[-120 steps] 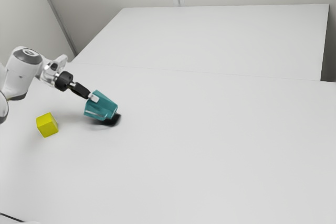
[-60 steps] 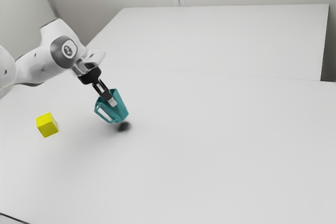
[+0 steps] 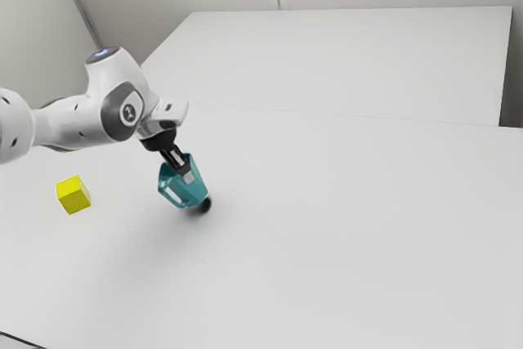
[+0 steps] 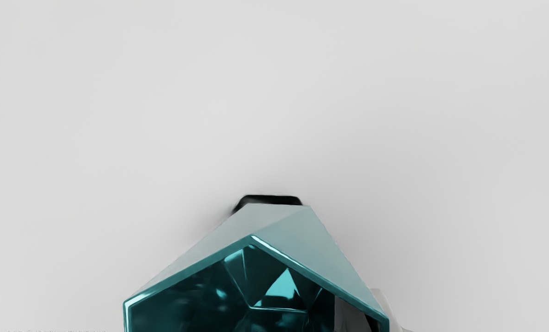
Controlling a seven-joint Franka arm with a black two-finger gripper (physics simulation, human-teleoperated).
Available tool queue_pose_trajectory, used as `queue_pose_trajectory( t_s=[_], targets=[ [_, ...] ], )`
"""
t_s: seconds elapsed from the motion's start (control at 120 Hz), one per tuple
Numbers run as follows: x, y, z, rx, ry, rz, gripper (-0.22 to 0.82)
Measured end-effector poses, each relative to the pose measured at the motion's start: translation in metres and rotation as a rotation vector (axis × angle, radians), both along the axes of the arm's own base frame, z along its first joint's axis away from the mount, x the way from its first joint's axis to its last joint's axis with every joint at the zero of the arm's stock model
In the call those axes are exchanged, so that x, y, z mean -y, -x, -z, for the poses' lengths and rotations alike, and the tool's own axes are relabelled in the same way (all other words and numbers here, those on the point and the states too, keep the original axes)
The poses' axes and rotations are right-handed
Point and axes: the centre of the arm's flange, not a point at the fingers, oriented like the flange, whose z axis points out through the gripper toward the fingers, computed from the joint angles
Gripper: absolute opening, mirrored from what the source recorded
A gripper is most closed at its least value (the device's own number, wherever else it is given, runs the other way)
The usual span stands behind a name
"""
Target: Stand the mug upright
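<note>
Got my fingers [image 3: 189,177] clamped on the mug [image 3: 193,194], probably by its wall; it's tilted over the tabletop [image 3: 327,243].

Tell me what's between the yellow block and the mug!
Just bare white tabletop lies between the yellow block and the mug, in the exterior view.

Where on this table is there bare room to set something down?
The widest bare patch of the table runs from the mug to the exterior view's right edge. A smaller gap separates the yellow cube from the mug. It is crowded at the mug, where the gripper grips its wall.
</note>
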Motion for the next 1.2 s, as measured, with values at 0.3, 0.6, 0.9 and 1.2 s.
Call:
queue_pose_trajectory(
  t_s=[0.3,0.6,0.9,1.2],
  targets=[
    [0.035,0.009,0.024,-0.037,0.0,-0.039,-0.18],
    [0.054,0.011,0.035,-0.061,-0.002,-0.063,-0.18],
    [0.046,0.011,0.034,-0.062,-0.01,-0.105,0.33],
    [0.046,0.015,-0.018,0.028,-0.066,-0.124,0.54]
  ],
)
